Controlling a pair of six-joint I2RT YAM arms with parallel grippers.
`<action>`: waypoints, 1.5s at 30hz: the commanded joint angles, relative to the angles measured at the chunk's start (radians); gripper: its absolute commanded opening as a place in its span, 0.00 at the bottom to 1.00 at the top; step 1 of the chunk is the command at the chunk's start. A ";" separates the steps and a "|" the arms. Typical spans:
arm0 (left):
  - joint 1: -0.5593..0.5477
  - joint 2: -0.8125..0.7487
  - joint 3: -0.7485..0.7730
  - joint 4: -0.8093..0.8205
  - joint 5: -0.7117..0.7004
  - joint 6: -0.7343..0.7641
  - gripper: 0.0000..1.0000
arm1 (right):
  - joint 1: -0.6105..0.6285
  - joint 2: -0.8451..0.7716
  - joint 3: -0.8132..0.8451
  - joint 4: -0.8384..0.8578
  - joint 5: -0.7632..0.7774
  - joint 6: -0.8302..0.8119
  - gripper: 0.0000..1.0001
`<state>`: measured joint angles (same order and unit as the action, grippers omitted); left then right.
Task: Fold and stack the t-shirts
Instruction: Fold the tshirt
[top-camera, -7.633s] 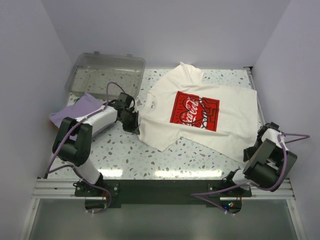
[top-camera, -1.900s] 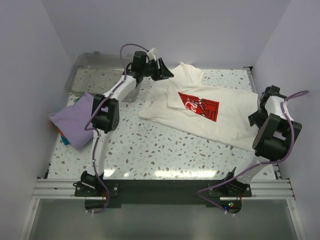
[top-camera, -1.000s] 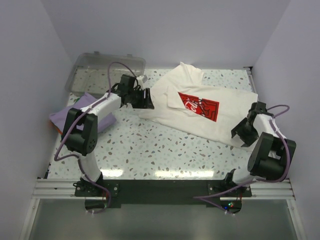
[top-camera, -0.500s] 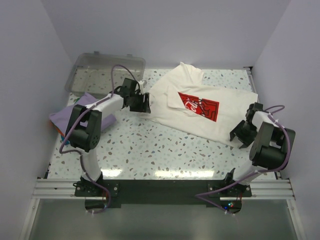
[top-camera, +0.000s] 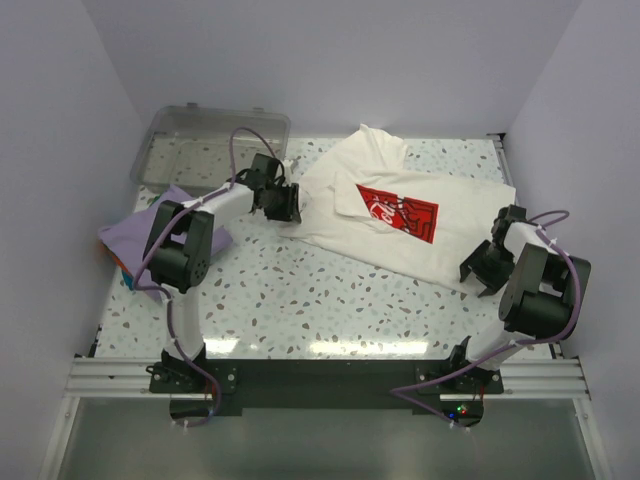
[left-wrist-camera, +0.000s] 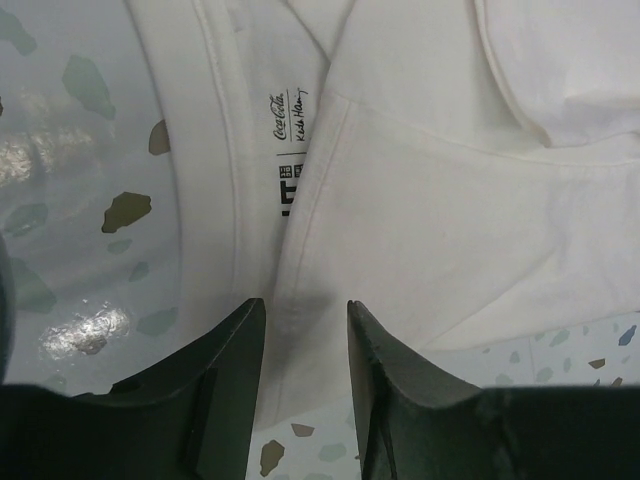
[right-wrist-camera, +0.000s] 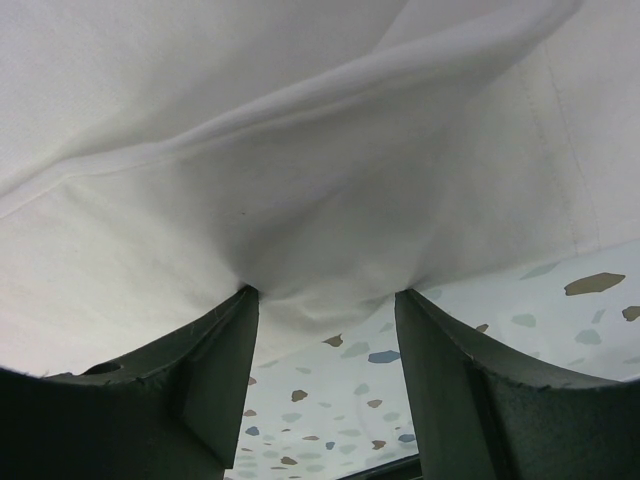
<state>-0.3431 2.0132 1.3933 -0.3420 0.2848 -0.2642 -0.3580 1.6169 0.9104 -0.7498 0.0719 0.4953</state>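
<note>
The cream-white t-shirt (top-camera: 420, 240) with the red square logo (top-camera: 397, 211) lies partly folded on the speckled table, its near edge doubled over. My left gripper (top-camera: 288, 203) is open, its fingers either side of the folded edge by the collar label (left-wrist-camera: 285, 150). My right gripper (top-camera: 478, 270) is open at the shirt's near right hem (right-wrist-camera: 320, 270), the cloth bunched between the fingertips. The lavender t-shirt (top-camera: 150, 235) lies crumpled at the left edge, partly under my left arm.
A clear plastic bin (top-camera: 205, 148) stands at the back left. Something orange and teal (top-camera: 125, 272) peeks from under the lavender shirt. Bare speckled table (top-camera: 320, 310) runs along the front.
The shirt's near half was folded back over itself, hiding part of the logo. My left gripper moved to the collar edge. My right gripper moved to the near right hem.
</note>
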 joint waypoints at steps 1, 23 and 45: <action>-0.004 0.018 0.041 0.017 0.004 0.031 0.43 | 0.004 0.038 -0.004 0.036 0.035 -0.006 0.61; -0.019 0.019 0.067 0.018 0.040 0.040 0.00 | 0.005 0.096 -0.018 0.027 0.077 -0.011 0.60; -0.028 0.117 0.248 -0.080 -0.062 0.056 0.00 | 0.005 0.130 -0.013 0.024 0.101 -0.012 0.60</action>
<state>-0.3653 2.1456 1.6016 -0.3939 0.2722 -0.2241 -0.3584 1.6623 0.9443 -0.7784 0.0731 0.4877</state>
